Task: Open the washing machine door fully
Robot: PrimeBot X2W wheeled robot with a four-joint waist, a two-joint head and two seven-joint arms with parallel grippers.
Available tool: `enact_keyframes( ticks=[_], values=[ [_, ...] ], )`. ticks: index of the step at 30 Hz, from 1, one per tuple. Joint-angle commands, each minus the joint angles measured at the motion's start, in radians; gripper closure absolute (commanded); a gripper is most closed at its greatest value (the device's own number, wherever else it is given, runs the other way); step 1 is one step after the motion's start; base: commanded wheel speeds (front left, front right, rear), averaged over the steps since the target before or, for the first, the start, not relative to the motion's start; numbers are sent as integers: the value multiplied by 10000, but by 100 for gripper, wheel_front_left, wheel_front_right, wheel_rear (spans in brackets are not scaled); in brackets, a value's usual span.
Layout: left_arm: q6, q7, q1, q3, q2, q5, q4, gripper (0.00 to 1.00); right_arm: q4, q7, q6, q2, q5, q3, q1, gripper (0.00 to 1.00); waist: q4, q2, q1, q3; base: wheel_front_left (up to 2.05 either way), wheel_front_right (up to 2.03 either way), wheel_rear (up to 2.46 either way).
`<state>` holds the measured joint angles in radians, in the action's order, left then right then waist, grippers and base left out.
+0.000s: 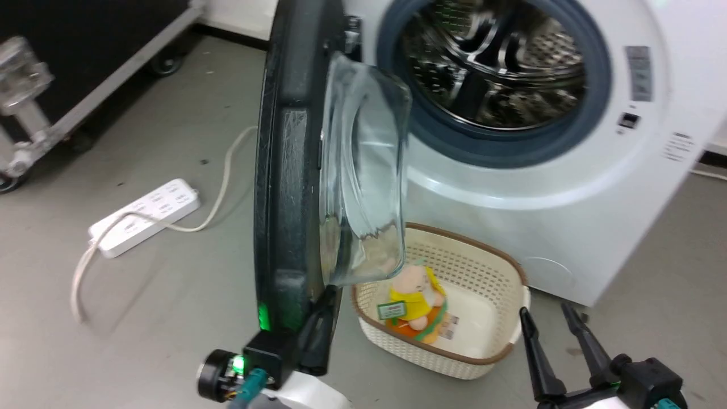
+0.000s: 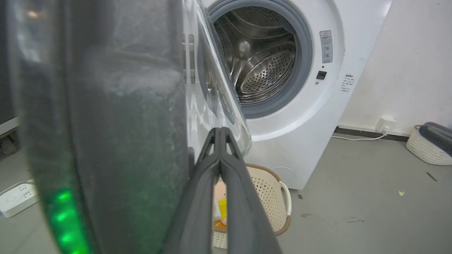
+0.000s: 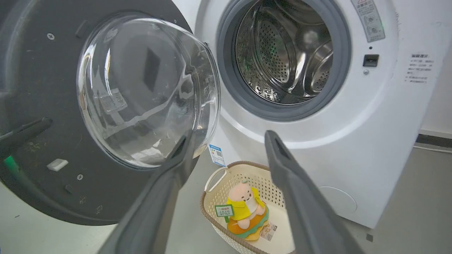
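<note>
The left gripper [image 1: 330, 296] is holding its two dark fingers [image 2: 197, 190] pressed together with nothing between them. They are lying close along the inner face of the washing machine door [image 1: 284, 170], near its lower rim and just beside the clear glass bowl [image 1: 363, 170]. The door is standing swung well out from the washing machine [image 1: 568, 193], almost edge-on in the head view, leaving the steel drum mouth [image 1: 500, 62] uncovered. The right gripper [image 1: 544, 310] is hovering with its fingers spread apart, gripping nothing, well apart from the door and pointing toward the washer's front. On the floor [image 1: 170, 318], just before the washer's base, a cream perforated basket [image 1: 502, 267] is sitting partly under the glass bowl and holding a plush toy [image 1: 412, 298]. A white power strip [image 1: 145, 216] is lying on the floor left of the door
</note>
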<state>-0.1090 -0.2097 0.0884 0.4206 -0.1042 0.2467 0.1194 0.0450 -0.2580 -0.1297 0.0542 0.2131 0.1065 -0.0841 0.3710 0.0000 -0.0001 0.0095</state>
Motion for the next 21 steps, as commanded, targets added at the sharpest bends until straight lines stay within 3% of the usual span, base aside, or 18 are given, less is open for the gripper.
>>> enact_keyframes(
  ticks=[1, 10, 21],
  values=[
    [-114, 51, -93, -161, -81, 82, -91, 100, 44, -38, -10, -30, 65, 45, -94, 0, 316, 0, 1, -6, 0, 0, 0],
    [-479, 144, 252, -1389, -759, 563, -355, 100, 91, -38, -10, 210, 26, 257, 130, 0, 611, 0, 1, 592, 0, 0, 0],
    [-374, 103, 1211, -3244, -2211, 1366, 235, 100, -314, 320, -10, 897, -121, 279, 591, 0, 383, 0, 1, 2126, 0, 0, 0]
  ],
)
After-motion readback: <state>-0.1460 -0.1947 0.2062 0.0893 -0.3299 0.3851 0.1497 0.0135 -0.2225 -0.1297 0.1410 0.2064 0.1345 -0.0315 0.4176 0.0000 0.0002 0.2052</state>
